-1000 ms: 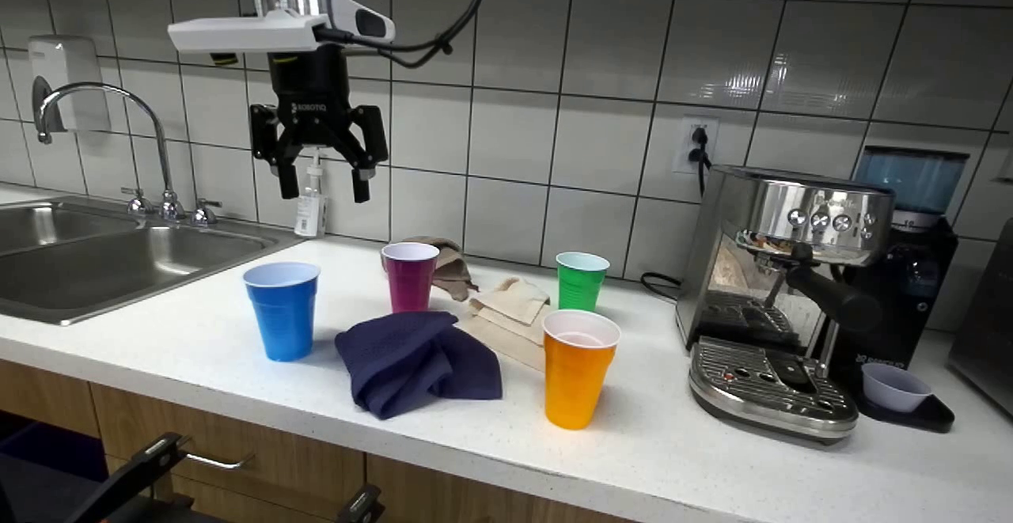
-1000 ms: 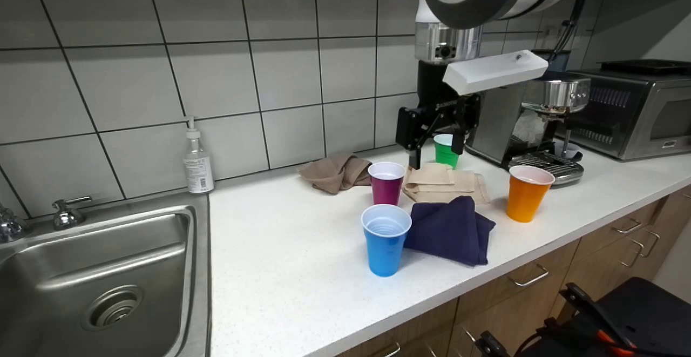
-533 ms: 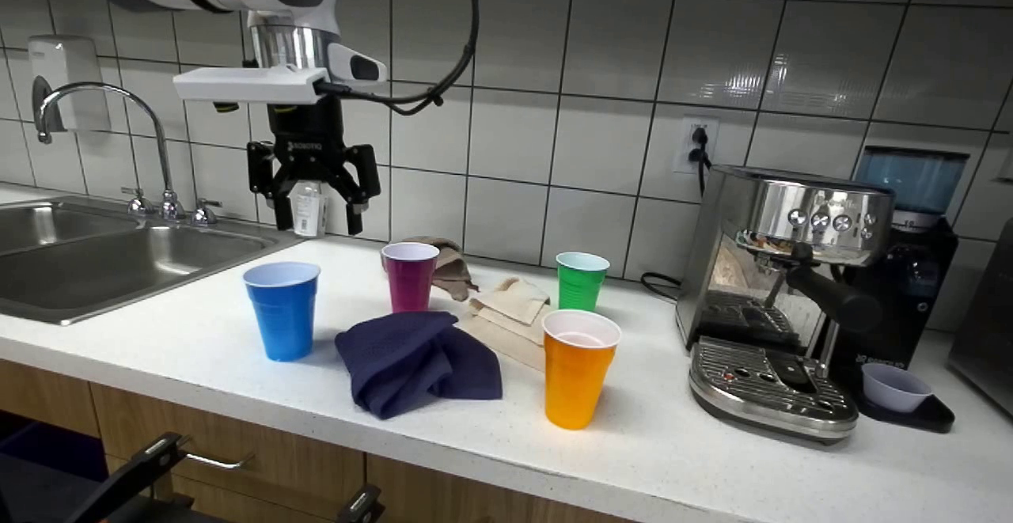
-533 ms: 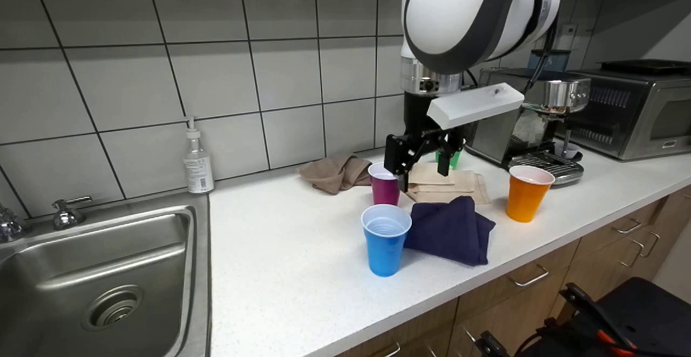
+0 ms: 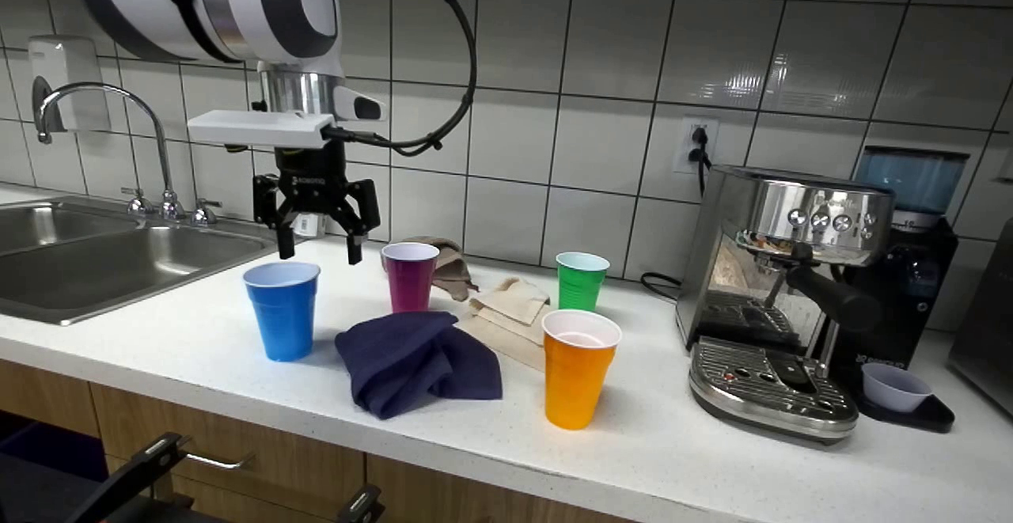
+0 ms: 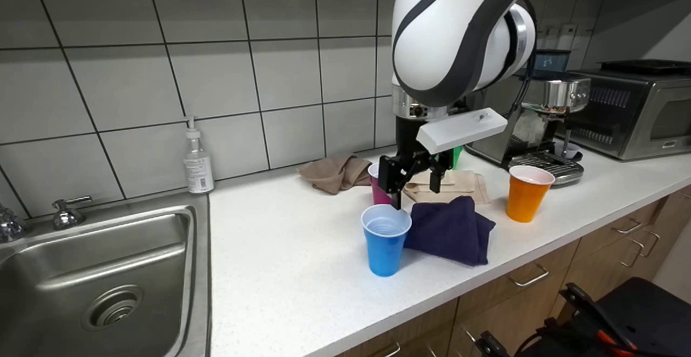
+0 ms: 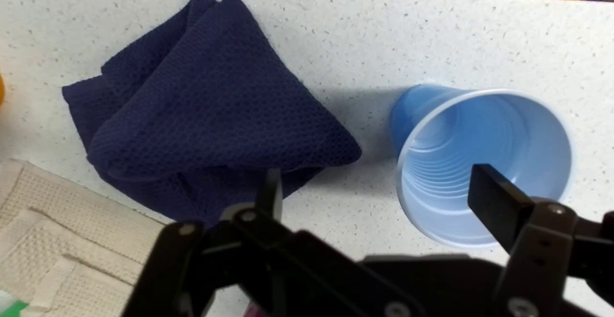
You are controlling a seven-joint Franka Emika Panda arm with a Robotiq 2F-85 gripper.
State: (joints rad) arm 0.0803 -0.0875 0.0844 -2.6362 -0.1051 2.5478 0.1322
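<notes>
My gripper (image 5: 320,248) hangs fingers down above the counter, its jaws wide apart and holding nothing. In the wrist view, one of its fingers (image 7: 499,202) overlaps the mouth of the upright blue cup (image 7: 446,178); contact cannot be made out. The dark blue cloth (image 7: 216,101) lies crumpled beside that cup, partly behind the opposite finger. Behind them stands a purple cup (image 5: 411,282), partly covered by the gripper (image 6: 415,191) in an exterior view. A folded beige cloth (image 5: 506,313) lies between the purple cup, a green cup (image 5: 582,282) and an orange cup (image 5: 578,373).
A brown cloth (image 6: 337,173) is bunched near the tiled wall. The espresso machine (image 5: 783,270) and a microwave (image 6: 642,114) stand at one end of the counter, the steel sink (image 6: 197,270) at the opposite end. A pump bottle (image 6: 198,165) stands by the sink.
My gripper has come down steadily toward the counter, nearer to the blue cup, its jaws staying wide. Cups and cloths have stayed where they were.
</notes>
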